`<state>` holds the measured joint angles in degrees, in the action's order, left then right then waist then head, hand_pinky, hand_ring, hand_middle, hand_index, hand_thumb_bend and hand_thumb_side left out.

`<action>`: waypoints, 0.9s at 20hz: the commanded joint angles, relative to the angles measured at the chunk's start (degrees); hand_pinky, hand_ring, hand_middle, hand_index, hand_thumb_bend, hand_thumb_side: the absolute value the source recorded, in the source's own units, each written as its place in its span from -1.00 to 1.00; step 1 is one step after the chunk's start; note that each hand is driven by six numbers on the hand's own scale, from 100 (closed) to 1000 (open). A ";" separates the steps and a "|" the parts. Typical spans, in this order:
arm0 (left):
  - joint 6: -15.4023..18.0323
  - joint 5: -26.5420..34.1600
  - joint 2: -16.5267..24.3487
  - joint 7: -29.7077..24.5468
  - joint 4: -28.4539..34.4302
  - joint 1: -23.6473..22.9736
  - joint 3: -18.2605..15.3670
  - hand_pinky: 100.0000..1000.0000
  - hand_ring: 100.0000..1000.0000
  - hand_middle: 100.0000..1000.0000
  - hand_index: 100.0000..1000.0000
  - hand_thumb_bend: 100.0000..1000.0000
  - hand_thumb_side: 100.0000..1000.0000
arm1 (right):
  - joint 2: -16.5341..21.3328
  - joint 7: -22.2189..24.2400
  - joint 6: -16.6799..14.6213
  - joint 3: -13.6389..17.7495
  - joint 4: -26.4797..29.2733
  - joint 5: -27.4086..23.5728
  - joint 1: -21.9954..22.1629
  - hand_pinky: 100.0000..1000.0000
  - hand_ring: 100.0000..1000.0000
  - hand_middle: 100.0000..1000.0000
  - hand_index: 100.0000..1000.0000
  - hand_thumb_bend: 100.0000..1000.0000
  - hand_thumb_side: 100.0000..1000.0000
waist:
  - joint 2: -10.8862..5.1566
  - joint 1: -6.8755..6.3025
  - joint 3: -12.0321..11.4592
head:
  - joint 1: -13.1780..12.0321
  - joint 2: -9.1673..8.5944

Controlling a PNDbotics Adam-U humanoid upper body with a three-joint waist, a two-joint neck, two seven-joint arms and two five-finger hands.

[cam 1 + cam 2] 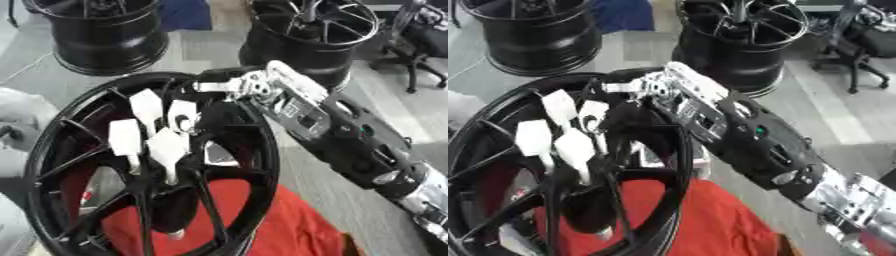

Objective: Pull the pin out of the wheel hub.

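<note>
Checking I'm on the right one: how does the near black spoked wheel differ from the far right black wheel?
The near black spoked wheel stands over red cloth with the right hand reaching into its centre; the far right black wheel sits on grey floor, untouched. The near wheel fills more of the view. Both are black and spoked.

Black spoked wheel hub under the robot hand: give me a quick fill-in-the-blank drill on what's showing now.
1. The right robot hand reaches in from the view's ____ side.
2. Its fingers sit at the black spoked wheel hub's ____.
3. The cloth under the hub is ____.
4. Behind stand ____ more black wheels.

Missing: right; centre; red; two
</note>
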<state>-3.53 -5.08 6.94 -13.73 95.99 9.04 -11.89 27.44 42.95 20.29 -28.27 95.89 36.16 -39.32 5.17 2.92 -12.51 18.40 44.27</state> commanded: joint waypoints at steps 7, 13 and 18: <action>-0.01 0.33 0.39 -0.07 1.04 0.82 -0.10 -0.01 0.34 0.12 0.30 -1.00 0.48 | 0.42 0.52 -0.07 0.30 -0.53 1.55 -0.66 0.67 0.68 0.66 0.90 -1.00 0.13 | -0.51 -0.29 -0.09 | 0.30 -0.15; -0.02 0.36 0.39 -0.06 1.05 0.83 -0.11 -0.02 0.34 0.12 0.30 -1.00 0.48 | 0.48 -0.44 -0.04 0.43 -0.95 2.97 -0.37 0.55 0.55 0.54 0.83 -1.00 -0.12 | -0.46 -0.31 -0.11 | 0.36 -0.15; -0.01 0.35 0.38 -0.11 1.06 0.87 -0.08 -0.01 0.34 0.12 0.30 -1.00 0.48 | 0.32 -3.52 -0.05 0.85 -0.72 3.21 -0.33 0.32 0.33 0.31 0.69 -1.00 -0.29 | -0.38 -0.30 -0.17 | 0.42 -0.15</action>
<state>-3.54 -5.02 6.94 -13.73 95.99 9.06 -11.89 27.17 40.27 20.14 -28.21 94.80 38.96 -38.81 5.31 2.92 -12.64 18.65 44.27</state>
